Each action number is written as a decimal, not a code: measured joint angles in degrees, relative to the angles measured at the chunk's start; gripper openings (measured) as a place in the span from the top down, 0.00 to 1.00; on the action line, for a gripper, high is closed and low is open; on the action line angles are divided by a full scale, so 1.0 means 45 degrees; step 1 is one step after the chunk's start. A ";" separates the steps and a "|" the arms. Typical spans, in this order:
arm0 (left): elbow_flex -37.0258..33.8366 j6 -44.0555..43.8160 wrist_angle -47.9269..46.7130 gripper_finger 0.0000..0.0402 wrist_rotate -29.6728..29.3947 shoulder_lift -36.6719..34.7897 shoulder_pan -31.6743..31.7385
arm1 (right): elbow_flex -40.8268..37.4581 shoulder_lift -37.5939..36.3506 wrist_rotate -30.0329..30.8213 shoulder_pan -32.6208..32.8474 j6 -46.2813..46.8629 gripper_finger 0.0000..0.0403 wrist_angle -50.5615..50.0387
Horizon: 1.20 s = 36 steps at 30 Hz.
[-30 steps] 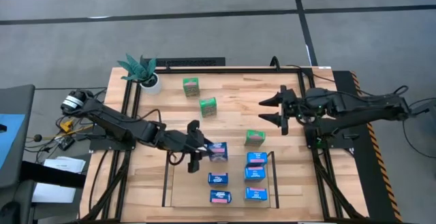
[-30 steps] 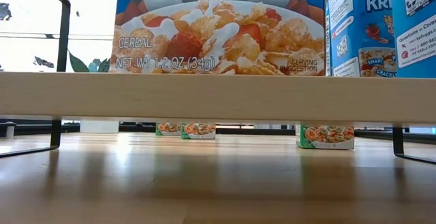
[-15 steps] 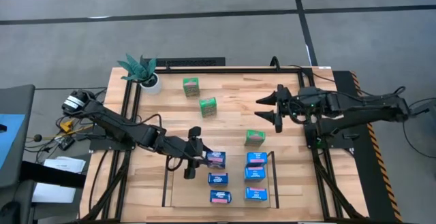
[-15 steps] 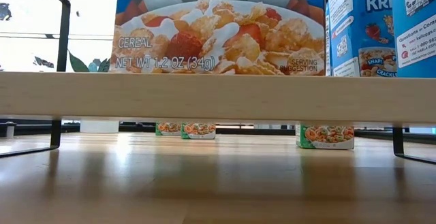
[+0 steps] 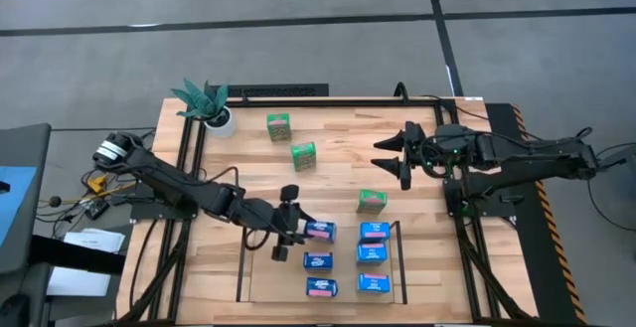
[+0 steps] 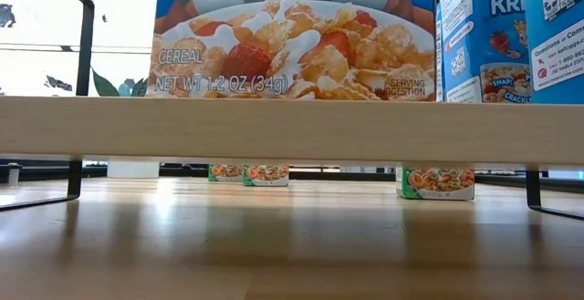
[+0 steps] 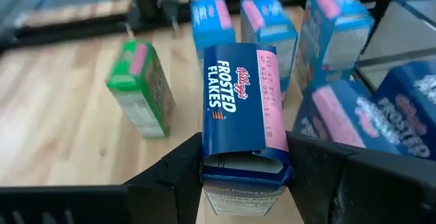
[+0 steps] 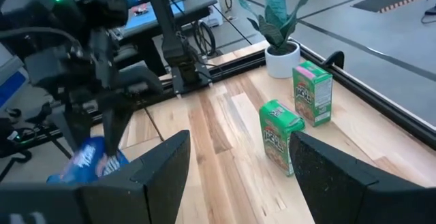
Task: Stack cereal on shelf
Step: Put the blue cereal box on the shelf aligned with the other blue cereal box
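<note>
The left gripper (image 7: pixel 245 183) clamps a blue "Frosted Flakes" box (image 7: pixel 242 108) at lower centre; the low view reads "CEREAL NET WT 1.2 OZ (34g)". The right gripper (image 5: pixel 396 160) hangs open, upper right, above the pale wood table (image 5: pixel 338 128).

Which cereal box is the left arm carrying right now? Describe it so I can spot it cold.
Start at the shelf on the table's near edge. At its upper left, the left claw is shut on a blue Frosted Flakes box. It is the only blue box clamped between dark fingers; the other five stand free.

Overhead, straight down on the whole table (image 5: pixel 338 158); level, close under the shelf (image 6: pixel 292 129); wrists forward, showing different green boxes (image 8: pixel 281 135).
</note>
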 joint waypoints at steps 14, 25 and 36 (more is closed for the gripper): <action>-0.0005 -0.1844 -0.0740 0.60 0.0286 0.0613 -0.0059 | 0.0000 0.0000 -0.0053 0.0121 0.0058 0.31 0.0403; -0.0005 -0.1686 -0.1167 0.60 -0.0011 0.0595 -0.0068 | 0.0000 0.0000 -0.0053 0.0121 0.0063 0.31 0.0439; -0.0005 -0.1114 -0.0979 0.60 -0.0429 0.0605 -0.0082 | 0.0000 0.0000 -0.0053 0.0121 0.0063 0.31 0.0439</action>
